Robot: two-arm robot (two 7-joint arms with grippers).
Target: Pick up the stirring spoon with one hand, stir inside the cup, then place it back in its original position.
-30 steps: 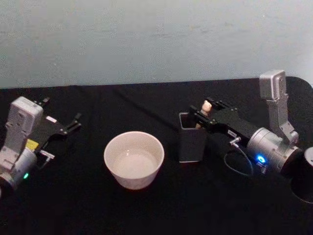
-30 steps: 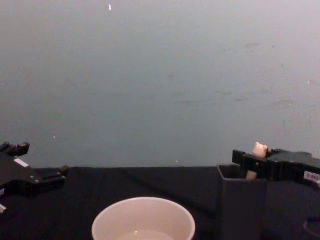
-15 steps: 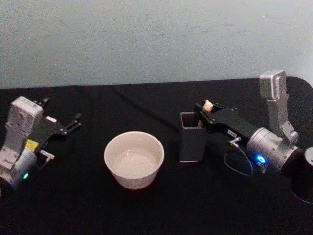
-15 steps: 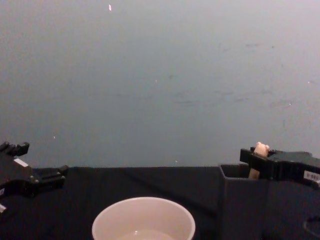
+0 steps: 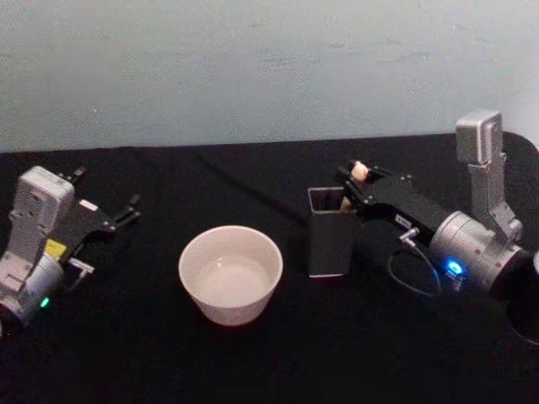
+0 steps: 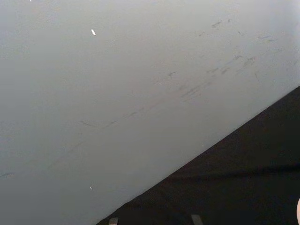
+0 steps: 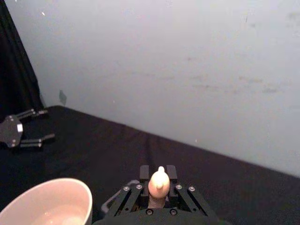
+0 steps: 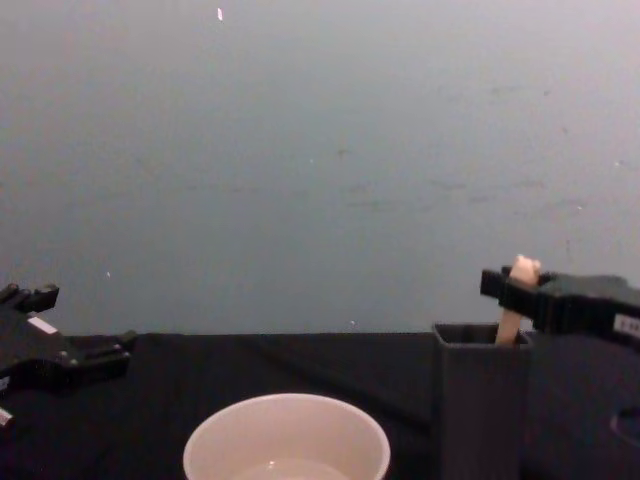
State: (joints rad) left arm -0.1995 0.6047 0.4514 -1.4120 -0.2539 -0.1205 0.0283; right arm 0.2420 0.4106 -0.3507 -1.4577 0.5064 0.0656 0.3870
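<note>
Two grippers are out over the black table (image 5: 253,362), and the right gripper (image 5: 350,185) has the action: its jaws are clamped on the stirring spoon (image 5: 360,171) just under the tiny bear head. The right wrist view gives the proof, with flat jaws pressed against both sides of the beige handle, a detail the head view leaves hard to judge. Directly below the fingertips stands the dark holder (image 5: 328,244). The chest view catches what the overhead angle hides: the handle leans a little and runs down into the holder's square mouth, with the spoon's bowl out of sight inside. The cup (image 5: 227,307) sits on the far side of the holder from the right gripper, toward the robot's left and apart from the holder. Well off past the cup, the left gripper (image 5: 128,212) hovers well above the table, fingers spread, holding nothing.
</note>
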